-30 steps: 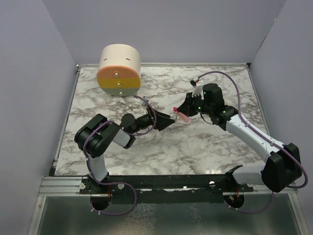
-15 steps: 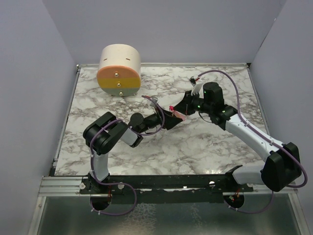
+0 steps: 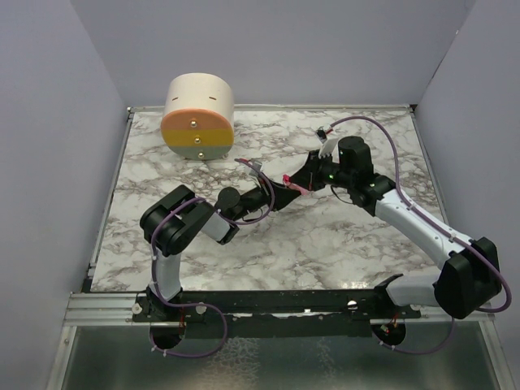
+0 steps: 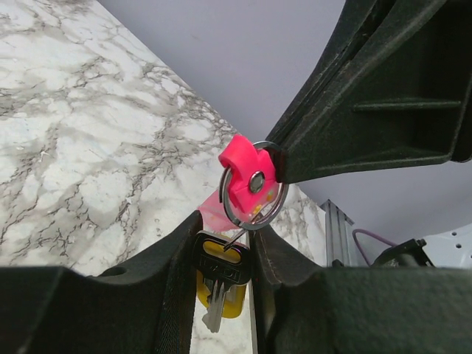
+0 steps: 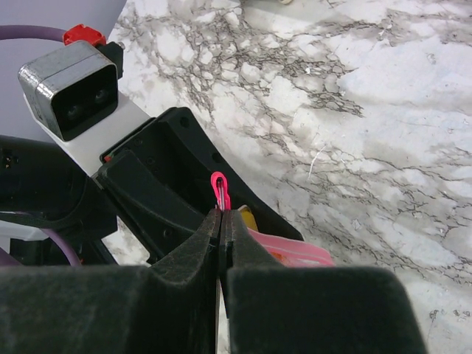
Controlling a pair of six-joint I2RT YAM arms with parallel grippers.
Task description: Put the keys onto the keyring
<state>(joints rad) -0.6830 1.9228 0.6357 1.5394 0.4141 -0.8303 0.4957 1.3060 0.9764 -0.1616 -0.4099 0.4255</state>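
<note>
The keyring (image 4: 247, 181) is a pink strap with a metal ring, and it hangs above the marble table between both arms. My right gripper (image 5: 221, 212) is shut on it, and the pink loop (image 5: 220, 188) sticks out past its tips. The strap (image 5: 291, 251) trails to the right. My left gripper (image 4: 227, 227) is shut on the key (image 4: 221, 262), which has a black head, a silver blade and a yellow piece behind it. The ring's wire end touches the key's hole. In the top view the left gripper (image 3: 279, 195) meets the right gripper (image 3: 302, 180) at the keyring (image 3: 292, 184).
A large cream-and-orange cylinder (image 3: 198, 118) lies on its side at the back left of the table (image 3: 341, 244). Grey walls close in the table on three sides. The left wrist's camera block (image 5: 70, 88) sits close in front of my right gripper.
My left arm has reached right up to the right gripper, and its jaws have narrowed onto the key. The right gripper has shifted slightly left with the keyring.
</note>
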